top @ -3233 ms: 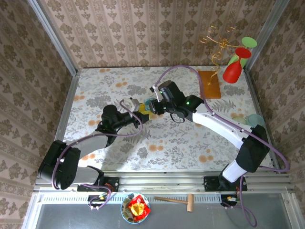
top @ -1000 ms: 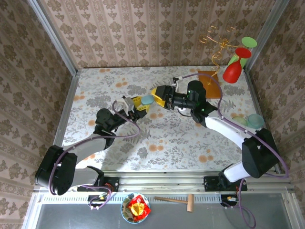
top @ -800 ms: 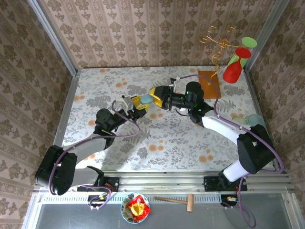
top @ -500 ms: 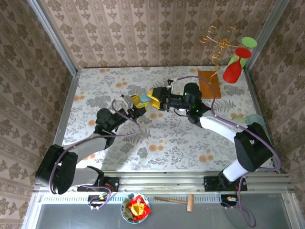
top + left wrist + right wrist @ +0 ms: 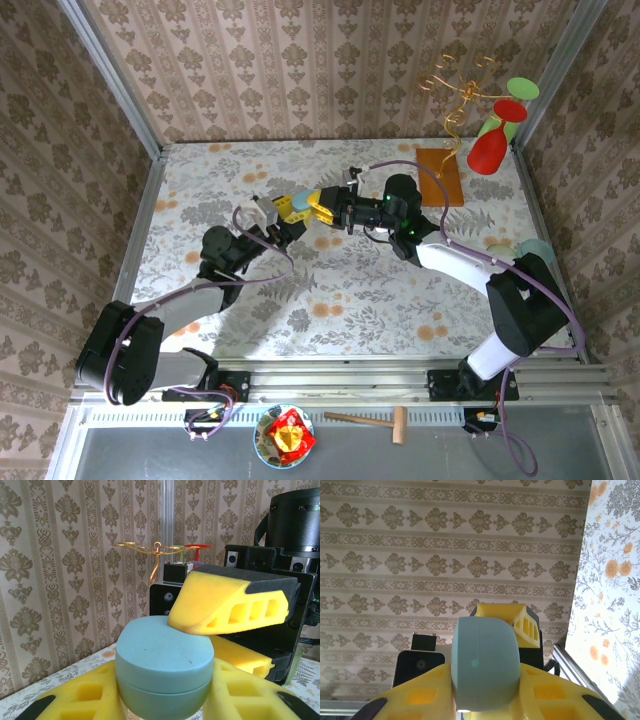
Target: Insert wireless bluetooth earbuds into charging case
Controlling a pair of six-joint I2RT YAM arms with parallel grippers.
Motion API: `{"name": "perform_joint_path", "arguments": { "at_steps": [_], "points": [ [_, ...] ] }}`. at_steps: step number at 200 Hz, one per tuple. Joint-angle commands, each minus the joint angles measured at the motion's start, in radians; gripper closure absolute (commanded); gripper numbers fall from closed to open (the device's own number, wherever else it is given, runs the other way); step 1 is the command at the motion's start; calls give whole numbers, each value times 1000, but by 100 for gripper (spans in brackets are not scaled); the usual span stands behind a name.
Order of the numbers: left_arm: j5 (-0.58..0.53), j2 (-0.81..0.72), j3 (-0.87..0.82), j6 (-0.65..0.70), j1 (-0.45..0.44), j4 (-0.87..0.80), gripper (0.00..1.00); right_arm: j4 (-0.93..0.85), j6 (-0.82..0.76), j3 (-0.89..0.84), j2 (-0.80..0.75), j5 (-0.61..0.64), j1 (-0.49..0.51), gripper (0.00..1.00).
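The left gripper (image 5: 287, 213) is clamped from both sides on a pale blue charging case (image 5: 164, 665), held clear of the bench (image 5: 350, 300) near its middle. The right gripper (image 5: 318, 206) meets it head-on and has closed on the same case, one yellow finger pressed on the lid's rim and the other against the side below it. The case is a squat, rounded puck of matte plastic. In the left wrist view its broad lid faces up, its short axis stands upright, and the seam between lid and base runs level around it. In the right wrist view it appears turned, the broad face looking left and the rounded edge towards the camera. The lid is shut, so the inside is hidden, and the bottom of the case is cut off at the frame edge between the fingers. From above, little more than a sliver of blue shows between the fingertips. The fingers are blocky yellow wedges with rectangular hollows on black mounts. Farther out, the floral-patterned bench carries a brown mat (image 5: 440, 176), a gold wire stand (image 5: 455, 95) with red and green cups, and two pale rounded objects (image 5: 497, 247) partly hidden by the right arm.
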Motion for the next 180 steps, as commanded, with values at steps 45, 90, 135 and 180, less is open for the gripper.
{"name": "perform_joint_path", "arguments": {
  "at_steps": [45, 90, 135, 180],
  "points": [
    [54, 5, 24, -10, -2, 18, 48, 42, -15, -8, 20, -5, -10, 78],
    [59, -16, 8, 0, -2, -7, 23, 5, -51, -23, 21, 11, -35, 77],
    [49, -77, -39, 104, -9, -188, 3, -135, -180, -59, 19, 69, -84, 77],
    [5, -114, -43, 309, -48, -496, 0, -307, -323, -133, 54, 172, -130, 78]
  ]
}}
